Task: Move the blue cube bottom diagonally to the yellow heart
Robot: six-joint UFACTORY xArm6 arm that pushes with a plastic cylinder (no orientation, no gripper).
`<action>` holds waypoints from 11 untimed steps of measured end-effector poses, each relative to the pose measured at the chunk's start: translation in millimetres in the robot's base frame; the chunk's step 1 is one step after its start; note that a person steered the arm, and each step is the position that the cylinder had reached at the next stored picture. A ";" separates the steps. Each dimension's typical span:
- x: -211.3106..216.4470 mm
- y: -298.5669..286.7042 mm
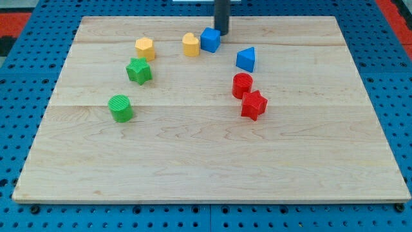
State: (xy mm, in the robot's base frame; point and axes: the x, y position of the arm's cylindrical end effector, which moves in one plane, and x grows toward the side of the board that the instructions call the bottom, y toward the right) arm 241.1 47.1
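The blue cube (210,39) sits near the view's top centre, touching the right side of the yellow heart (190,44). My tip (221,33) is just at the cube's upper right, close to or touching it. The rod comes down from the view's top edge.
A yellow hexagon block (145,48) lies left of the heart, with a green star (139,71) below it and a green cylinder (120,107) further down. A blue triangular block (246,59), a red cylinder (242,84) and a red star (253,104) lie to the right. The wooden board (212,167) rests on a blue pegboard.
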 end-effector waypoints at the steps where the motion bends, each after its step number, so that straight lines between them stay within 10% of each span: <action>1: -1.4 8.2; 3: -31.4 -75.4; 8: 31.7 83.8; 11: 77.5 61.8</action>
